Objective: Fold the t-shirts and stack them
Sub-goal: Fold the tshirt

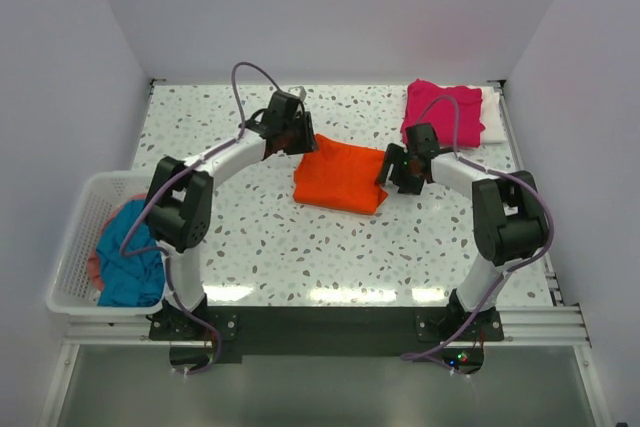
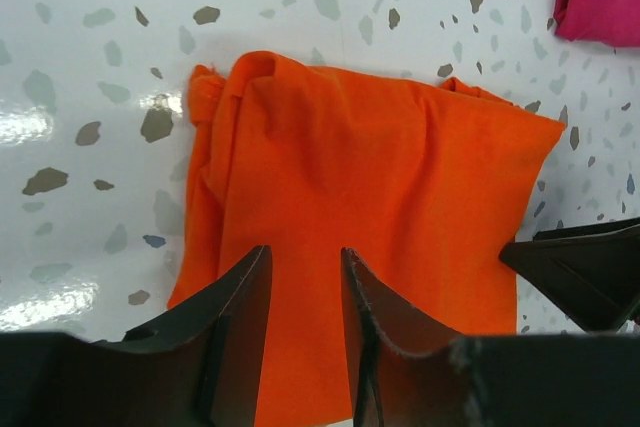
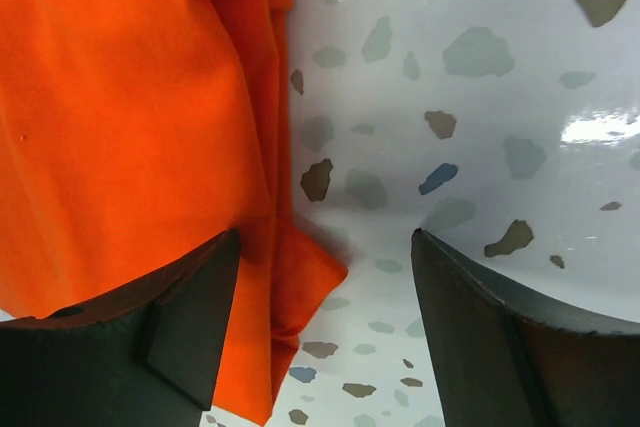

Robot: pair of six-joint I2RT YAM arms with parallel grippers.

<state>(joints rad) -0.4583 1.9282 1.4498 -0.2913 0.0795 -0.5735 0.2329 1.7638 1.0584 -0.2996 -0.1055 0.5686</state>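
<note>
Right end effector low, left one higher, flanking orange t-shirt point(image 1: 340, 177).

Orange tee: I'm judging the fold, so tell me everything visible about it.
The orange tee is plain, soft-looking cloth, bright orange, folded into a rough rectangle lying flat on the speckled table, near its middle. Its top is lightly creased; one side shows bunched, layered edges. The left claw is open above its left edge, the right claw open astride its right edge; whether the right one touches the cloth is unclear. No other garment touches it.
</note>
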